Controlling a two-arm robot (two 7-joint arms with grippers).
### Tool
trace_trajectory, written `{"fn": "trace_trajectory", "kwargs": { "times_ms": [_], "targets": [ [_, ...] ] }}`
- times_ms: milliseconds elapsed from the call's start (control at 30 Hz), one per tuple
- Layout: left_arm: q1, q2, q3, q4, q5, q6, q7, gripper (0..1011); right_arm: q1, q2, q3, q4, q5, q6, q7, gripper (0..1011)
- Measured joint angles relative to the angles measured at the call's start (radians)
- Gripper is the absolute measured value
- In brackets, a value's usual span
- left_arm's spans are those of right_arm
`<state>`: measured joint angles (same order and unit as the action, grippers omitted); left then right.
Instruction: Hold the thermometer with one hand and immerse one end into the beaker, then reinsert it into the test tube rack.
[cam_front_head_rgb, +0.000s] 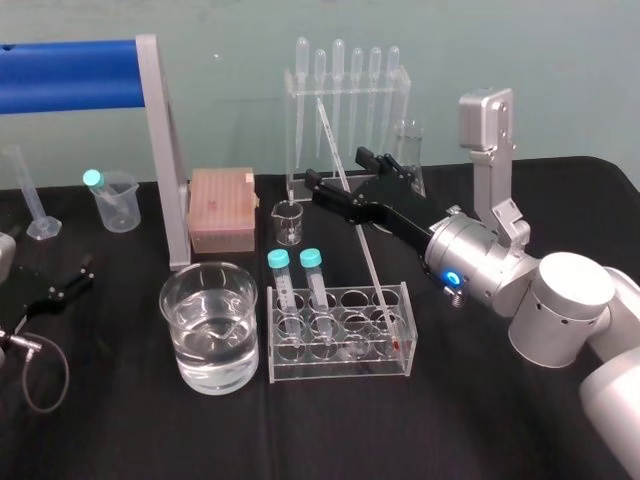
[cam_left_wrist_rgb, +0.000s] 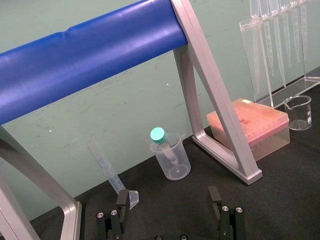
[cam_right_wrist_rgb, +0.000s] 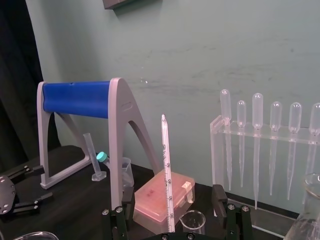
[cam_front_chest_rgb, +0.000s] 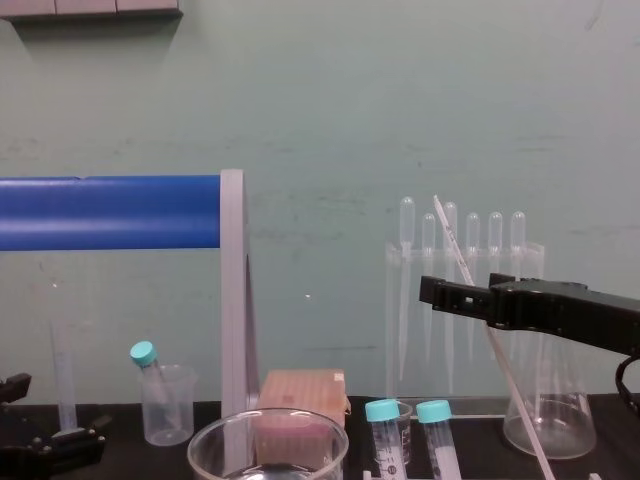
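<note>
Straddles the thermometer (cam_front_head_rgb: 375, 270) at frame centre with right hand (cam_front_head_rgb: 348, 180) released, not yet gripping; red tip seated in test tube rack (cam_front_head_rgb: 340, 372), lower centre. Risks skidding or snapping the slanted glass by closing off-centre, or dragging the rack by lifting aslant. Left hand (cam_front_head_rgb: 60, 285) parked, released, lower left.

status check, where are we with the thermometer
Right hand open around thermometer, not gripping. Thermometer leaning in rack, red tip down. Left hand open, parked left. Capped tubes stand between thermometer and beaker.

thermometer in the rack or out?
In, leaning. The thermometer has its red tip in the test tube rack, right-end well; open right claw straddles it, not gripping; left claw parked far left.
</note>
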<state>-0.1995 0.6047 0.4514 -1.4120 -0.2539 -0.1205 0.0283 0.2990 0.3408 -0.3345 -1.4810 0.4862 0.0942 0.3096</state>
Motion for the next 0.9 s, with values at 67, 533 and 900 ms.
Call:
{"fn": "trace_trajectory", "kwargs": {
  "times_ms": [67,533,900],
  "targets": [
    [0.0,0.0,0.0,0.0,0.0,0.0,0.0,1008,0.003,-0.003,0.0,0.004,-0.004,0.0,0.002,1003],
    [0.0,0.0,0.0,0.0,0.0,0.0,0.0,1008,0.018,-0.018,0.001,0.025,-0.02,0.006,0.01,1003],
    [0.0,0.0,0.0,0.0,0.0,0.0,0.0,1008,0.021,-0.024,-0.002,0.031,-0.03,0.009,0.016,1003]
  ]
}}
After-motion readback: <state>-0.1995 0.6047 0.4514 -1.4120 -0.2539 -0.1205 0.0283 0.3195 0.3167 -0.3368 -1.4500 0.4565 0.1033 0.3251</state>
